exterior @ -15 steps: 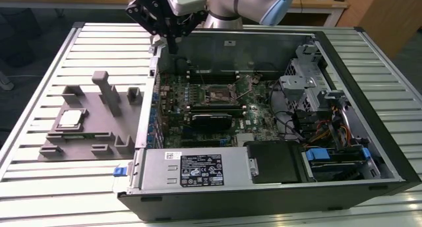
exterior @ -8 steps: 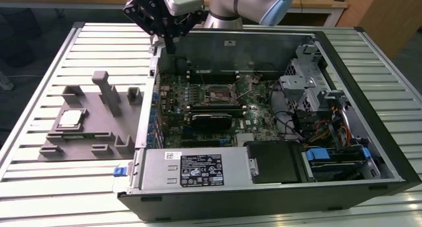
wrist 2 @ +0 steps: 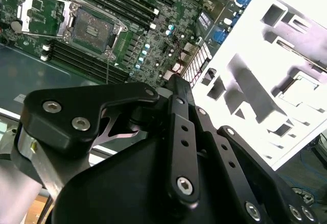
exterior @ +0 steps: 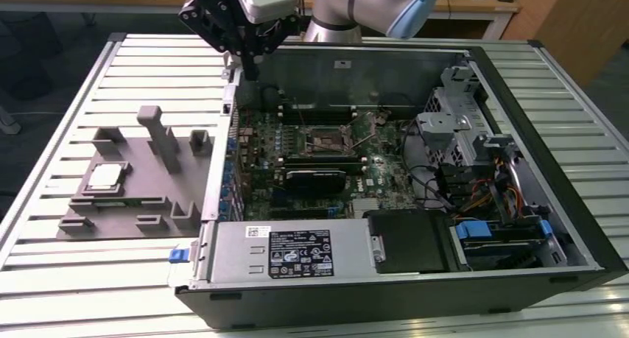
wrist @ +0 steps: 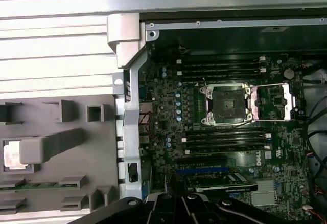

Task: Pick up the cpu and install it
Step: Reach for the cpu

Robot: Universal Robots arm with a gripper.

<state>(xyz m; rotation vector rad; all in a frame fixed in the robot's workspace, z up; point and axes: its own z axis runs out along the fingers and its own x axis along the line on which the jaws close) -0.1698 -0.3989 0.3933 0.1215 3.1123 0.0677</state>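
The claw [exterior: 247, 57] is hanging high over the far corner of the open computer case [exterior: 393, 308], on the exterior view's left. It is sitting above the case wall and well apart from both things of the task. It is standing shut. It is carrying nothing that I can see, because the cpu [exterior: 105, 177] is lying flat in a square recess of the grey holder block [exterior: 108, 224]. This block is resting on the slatted tabletop [exterior: 59, 279], just beside the case on the exterior view's left. The recess is keeping the chip level with its silver top upward, probably so that it can be taken from above. In the first wrist view a grey post [wrist: 51, 147] of the holder is covering part of the chip. Inside the case the motherboard [exterior: 261, 176] is lying flat, and the socket [exterior: 329, 139] is sitting near its middle. Its metal frame [wrist: 281, 101] is standing swung open to one side, so the seat is lying bare for the chip. In my judgement the pick is not yet begun.
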